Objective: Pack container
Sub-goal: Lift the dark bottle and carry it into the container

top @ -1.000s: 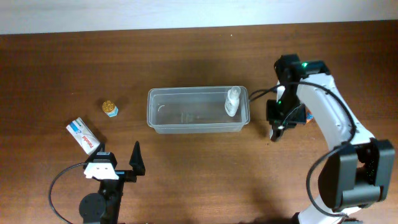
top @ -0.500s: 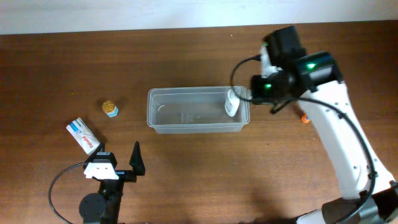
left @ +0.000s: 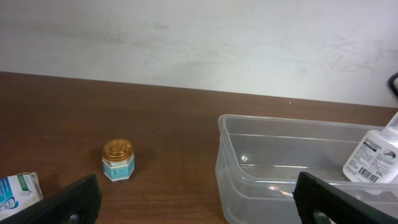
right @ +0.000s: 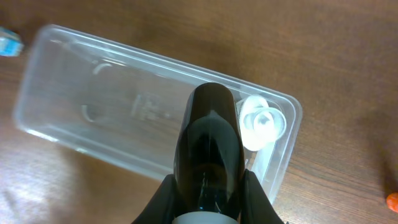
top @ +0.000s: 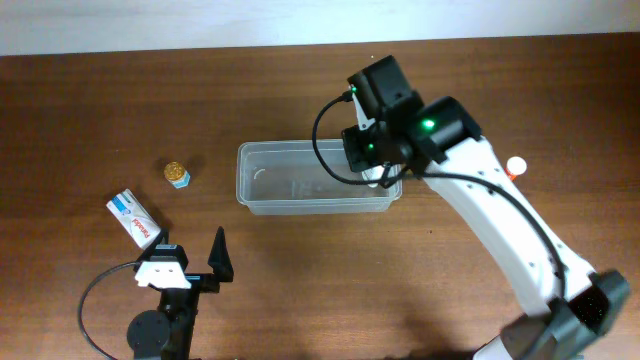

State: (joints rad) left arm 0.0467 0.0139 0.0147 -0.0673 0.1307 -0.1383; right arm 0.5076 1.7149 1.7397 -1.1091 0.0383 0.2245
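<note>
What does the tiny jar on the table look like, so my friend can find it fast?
Find the big clear container in the middle of the brown table. To its left in the overhead view, a little jar stands alone on the wood. It has a gold lid and a pale blue body, unlike the flat white and blue box nearby.

No text legible. Label on white bottle (left: 373, 158) inside container (left: 239, 171): print too small to read. Lettering on box (top: 134, 218) left of container: blurred.
</note>
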